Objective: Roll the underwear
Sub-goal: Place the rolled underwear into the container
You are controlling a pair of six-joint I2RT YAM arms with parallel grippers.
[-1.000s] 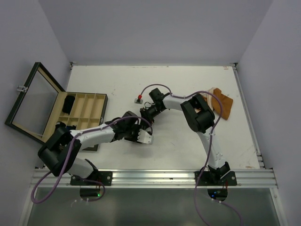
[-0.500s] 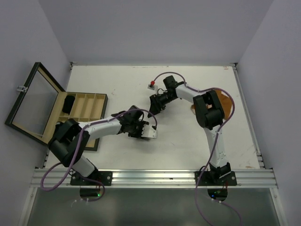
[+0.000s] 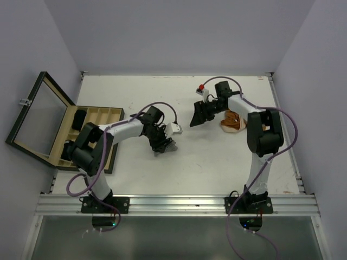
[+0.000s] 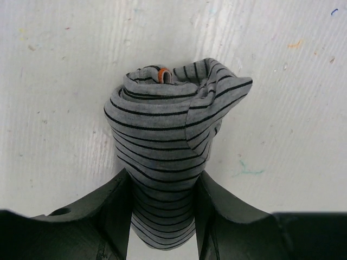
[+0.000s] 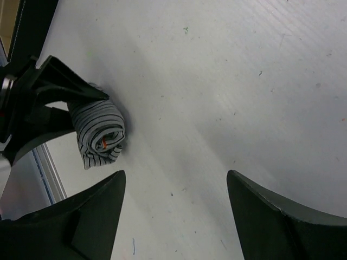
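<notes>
The left gripper (image 4: 162, 181) pinches a roll of soft grey striped underwear (image 4: 168, 130). Its two black fingers (image 4: 116, 206) press against either side of the bundle's near end, so the cloth bulges out between them. The garment is wound into a tight cylinder of grey cloth with thin black lines, and a small orange tag (image 4: 162, 74) shows in the fold at its far end. From above, the left gripper (image 3: 161, 140) sits a little left of the middle of the white table (image 3: 217, 168). There the grey striped underwear (image 3: 165, 147) shows only as a grey edge under the fingers. It appears to rest on the tabletop, though the overhead view is too small to be certain. The right wrist camera sees the same roll (image 5: 100, 132) from its open end, against the white surface. The right gripper (image 5: 176, 176) has its jaws spread wide with only bare table between them. From above, the right gripper (image 3: 198, 116) hovers well apart from the roll, to its right and farther back. Just beside the right arm lies a crumpled orange-brown cloth garment (image 3: 232, 120). At the table's left edge stands a compartmented wooden box (image 3: 103, 122) with its glass lid (image 3: 38, 116) swung open. A black rolled garment (image 3: 79, 119) sits in the leftmost compartment.
</notes>
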